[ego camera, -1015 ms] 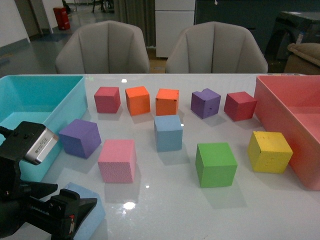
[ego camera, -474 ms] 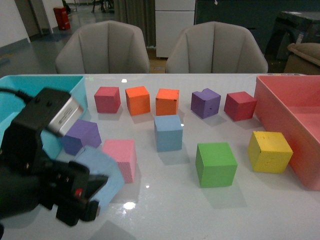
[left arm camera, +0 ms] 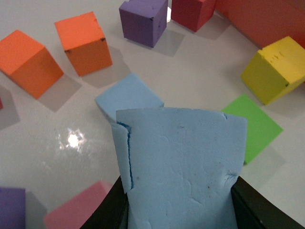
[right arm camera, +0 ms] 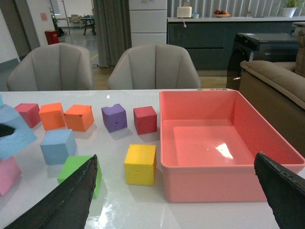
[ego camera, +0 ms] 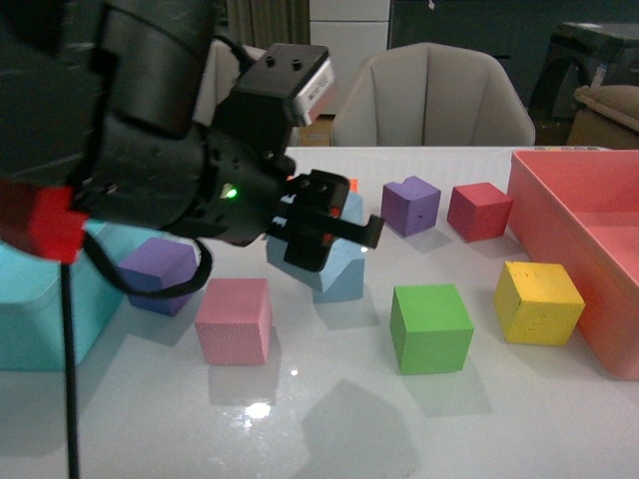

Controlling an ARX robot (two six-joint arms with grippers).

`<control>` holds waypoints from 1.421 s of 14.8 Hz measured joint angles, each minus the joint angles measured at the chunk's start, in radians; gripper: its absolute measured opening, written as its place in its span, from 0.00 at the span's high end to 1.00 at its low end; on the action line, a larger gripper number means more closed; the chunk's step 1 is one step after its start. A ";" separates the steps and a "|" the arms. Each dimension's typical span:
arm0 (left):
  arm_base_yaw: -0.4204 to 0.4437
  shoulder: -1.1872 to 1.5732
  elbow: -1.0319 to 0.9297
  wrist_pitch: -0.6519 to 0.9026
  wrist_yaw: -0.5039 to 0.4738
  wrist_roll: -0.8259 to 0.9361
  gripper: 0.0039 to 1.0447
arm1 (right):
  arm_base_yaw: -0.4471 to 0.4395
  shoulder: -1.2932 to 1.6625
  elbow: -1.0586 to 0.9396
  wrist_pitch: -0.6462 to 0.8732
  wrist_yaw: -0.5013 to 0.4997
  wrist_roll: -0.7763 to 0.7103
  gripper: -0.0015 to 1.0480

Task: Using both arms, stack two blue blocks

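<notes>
My left gripper (ego camera: 334,235) is shut on one pale blue block (left arm camera: 181,162) and holds it tilted in the air. In the front view the black arm hides most of this block. The other blue block (ego camera: 344,279) sits on the white table, just below and beyond the held one. It also shows in the left wrist view (left arm camera: 127,95) and the right wrist view (right arm camera: 57,145). The held block (right arm camera: 12,131) hangs beside and above it there. My right gripper (right arm camera: 171,191) is open and empty, off to the right and out of the front view.
A green cube (ego camera: 431,327), a yellow cube (ego camera: 539,302) and a pink cube (ego camera: 235,319) stand near the blue block. Purple cubes (ego camera: 160,271) (ego camera: 410,205), a red cube (ego camera: 479,211) and two orange cubes (left arm camera: 83,43) lie around. A pink bin (ego camera: 589,239) is at the right, a turquoise bin (ego camera: 30,299) at the left.
My left arm has lifted the blue block from the table's front left and carried it up and right, to just above the blue block in the middle.
</notes>
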 joint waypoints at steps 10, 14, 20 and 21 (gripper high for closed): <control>0.023 0.370 0.538 -0.259 -0.041 0.068 0.62 | 0.000 0.000 0.000 0.000 0.000 0.000 0.06; 0.025 0.389 0.558 -0.277 -0.016 0.086 0.62 | 0.000 0.000 0.000 0.000 0.000 0.000 0.06; 0.024 0.431 0.587 -0.311 -0.020 0.085 0.38 | 0.000 0.000 0.000 0.000 0.000 0.000 0.06; 0.024 0.437 0.595 -0.314 -0.021 0.085 0.28 | 0.000 0.000 0.000 0.000 0.000 0.000 0.06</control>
